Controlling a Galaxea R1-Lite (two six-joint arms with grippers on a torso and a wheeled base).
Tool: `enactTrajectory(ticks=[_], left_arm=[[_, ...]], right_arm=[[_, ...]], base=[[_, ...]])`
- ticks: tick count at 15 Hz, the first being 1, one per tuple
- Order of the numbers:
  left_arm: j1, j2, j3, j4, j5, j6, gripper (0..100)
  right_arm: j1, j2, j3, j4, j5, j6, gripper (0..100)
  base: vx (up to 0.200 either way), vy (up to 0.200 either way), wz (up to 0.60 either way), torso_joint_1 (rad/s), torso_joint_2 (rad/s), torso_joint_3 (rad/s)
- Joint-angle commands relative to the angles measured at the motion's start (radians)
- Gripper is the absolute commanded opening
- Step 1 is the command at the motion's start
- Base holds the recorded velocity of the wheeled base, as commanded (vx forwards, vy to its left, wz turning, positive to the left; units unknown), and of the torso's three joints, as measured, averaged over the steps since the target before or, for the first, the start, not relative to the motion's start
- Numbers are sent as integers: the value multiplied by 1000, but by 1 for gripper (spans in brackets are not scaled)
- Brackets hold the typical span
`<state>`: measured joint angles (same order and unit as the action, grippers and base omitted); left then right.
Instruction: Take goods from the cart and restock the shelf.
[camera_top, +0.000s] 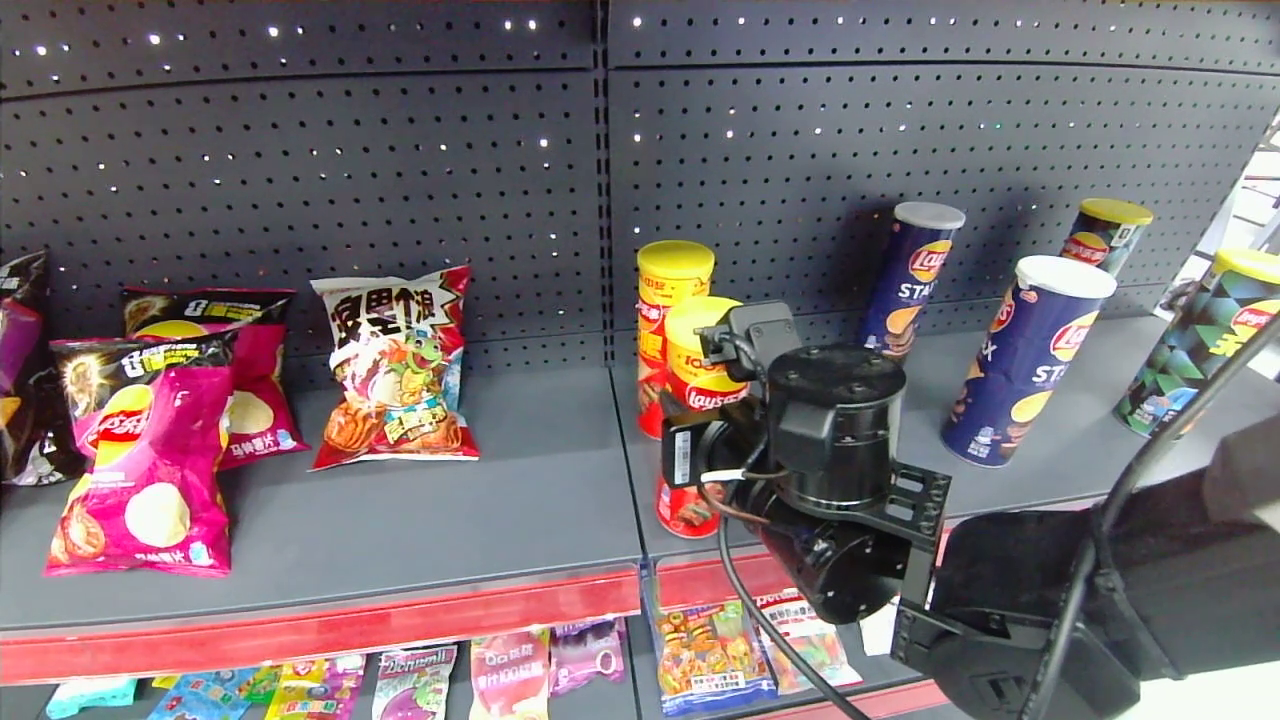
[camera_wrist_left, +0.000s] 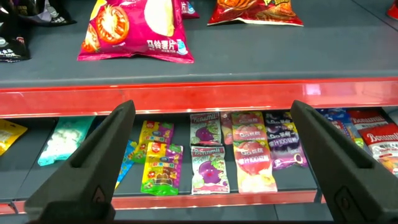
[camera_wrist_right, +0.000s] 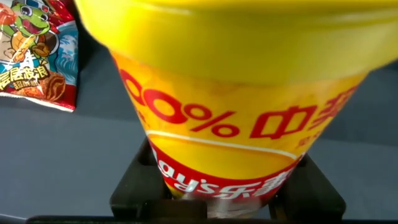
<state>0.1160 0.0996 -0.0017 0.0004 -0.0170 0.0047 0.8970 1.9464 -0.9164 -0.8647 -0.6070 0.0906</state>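
My right gripper (camera_top: 697, 450) is shut on a red chip can with a yellow lid (camera_top: 703, 345), held upright low over the front of the grey shelf (camera_top: 450, 500). In the right wrist view the can (camera_wrist_right: 236, 124) rises between the black fingers (camera_wrist_right: 134, 186). A second can of the same kind (camera_top: 672, 275) stands right behind it. Whether the held can's base rests on the shelf, I cannot tell. My left gripper (camera_wrist_left: 212, 109) is open with nothing in it, level with the shelf's red front strip (camera_wrist_left: 199, 96) and facing the lower shelf's candy bags (camera_wrist_left: 208, 158).
Two blue chip cans (camera_top: 1025, 360) (camera_top: 915, 280) and two green ones (camera_top: 1195, 340) (camera_top: 1105, 235) stand to the right. Pink chip bags (camera_top: 140, 460) and a red-and-white bag (camera_top: 400, 370) lean at the left. Bare shelf lies between that bag and the yellow cans.
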Motion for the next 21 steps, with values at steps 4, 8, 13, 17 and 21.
enactTrajectory(ticks=[4, 8, 13, 17, 21], left_arm=[[1, 2, 0, 0, 0, 0, 100], [1, 0, 0, 0, 0, 0, 100], [1, 2, 0, 0, 0, 0, 100], [1, 2, 0, 0, 0, 0, 100], [1, 0, 0, 0, 0, 0, 100]], right_arm=[[-3, -7, 2, 0, 1, -2, 0], [-7, -34, 34, 0, 4, -11, 0], [-13, -34, 28, 0, 44, -46, 0], [-21, -26, 25, 1, 44, -71, 0], [-26, -10, 21, 0, 44, -72, 0]], base=[[0, 0, 0, 0, 0, 0], [0, 0, 0, 0, 0, 0], [0, 0, 0, 0, 0, 0], [0, 0, 0, 0, 0, 0], [0, 0, 0, 0, 0, 0]])
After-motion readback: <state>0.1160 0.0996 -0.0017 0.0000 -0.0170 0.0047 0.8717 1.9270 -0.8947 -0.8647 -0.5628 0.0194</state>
